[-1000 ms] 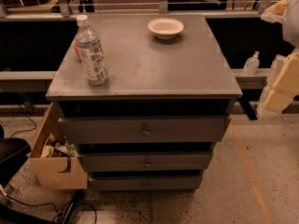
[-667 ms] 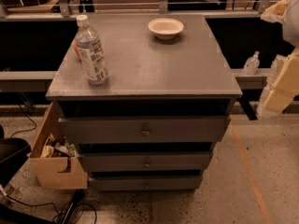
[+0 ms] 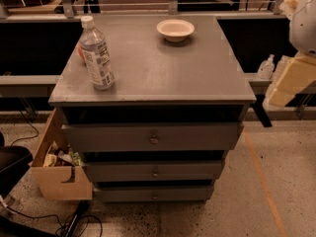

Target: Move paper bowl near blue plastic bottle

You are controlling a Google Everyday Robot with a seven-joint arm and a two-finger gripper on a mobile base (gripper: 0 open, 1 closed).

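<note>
The paper bowl (image 3: 175, 29) is a small cream-white bowl, upright at the far middle of the grey cabinet top (image 3: 163, 78). The blue plastic bottle (image 3: 96, 54), clear with a white cap and a printed label, stands upright near the top's front left corner. Bowl and bottle are well apart. My arm's cream links (image 3: 291, 78) hang at the right edge of the view, beside the cabinet. The gripper (image 3: 260, 114) is the cream part at their end, off the cabinet top's right edge, far from both objects and holding nothing that I can see.
The cabinet has three shut drawers (image 3: 154, 138). An open cardboard box (image 3: 55, 167) with clutter sits on the floor at its left, with cables in front of it. A small pale pump bottle (image 3: 266, 66) stands on a ledge to the right. Railings run behind.
</note>
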